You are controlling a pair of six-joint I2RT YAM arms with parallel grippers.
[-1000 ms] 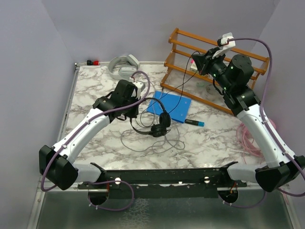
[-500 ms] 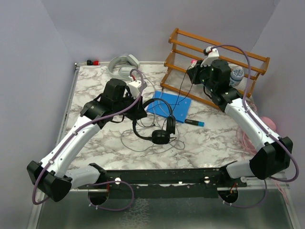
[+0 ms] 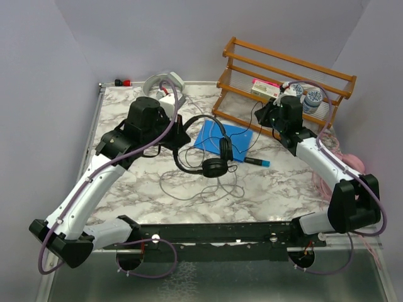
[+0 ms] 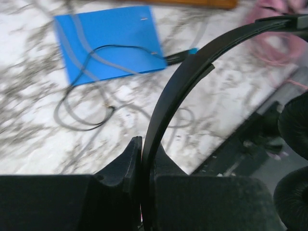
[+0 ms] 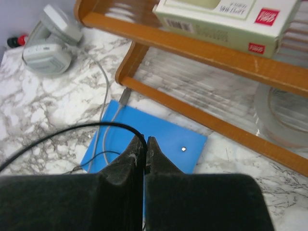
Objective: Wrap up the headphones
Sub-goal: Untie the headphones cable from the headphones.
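Observation:
My left gripper [image 3: 181, 134] is shut on the headband [image 4: 192, 72] of the small black headphones [image 3: 215, 166], holding them well above the marble table. Their ear cups hang toward the table's middle, and both ear cups show at the right of the left wrist view. The thin black cable [image 5: 72, 132] runs from them up to my right gripper [image 3: 262, 117], which is shut on it near the blue pad [image 3: 234, 138]. More cable lies in loose loops [image 3: 201, 190] on the table. The grey-white headphones [image 3: 160, 85] lie at the back left. A pink cable [image 3: 327, 184] lies at the right edge.
A wooden rack [image 3: 286, 66] stands at the back right with a white box [image 3: 265, 87] and two small jars [image 3: 313, 98] on it. A dark marker with a blue cap [image 3: 257, 162] lies by the blue pad. A small red item [image 3: 123, 82] sits at the back left corner.
My right gripper has come down from rack height to a lower height near the blue pad, still gripping the cable. My left arm has drawn back and turned, lifting the headband.

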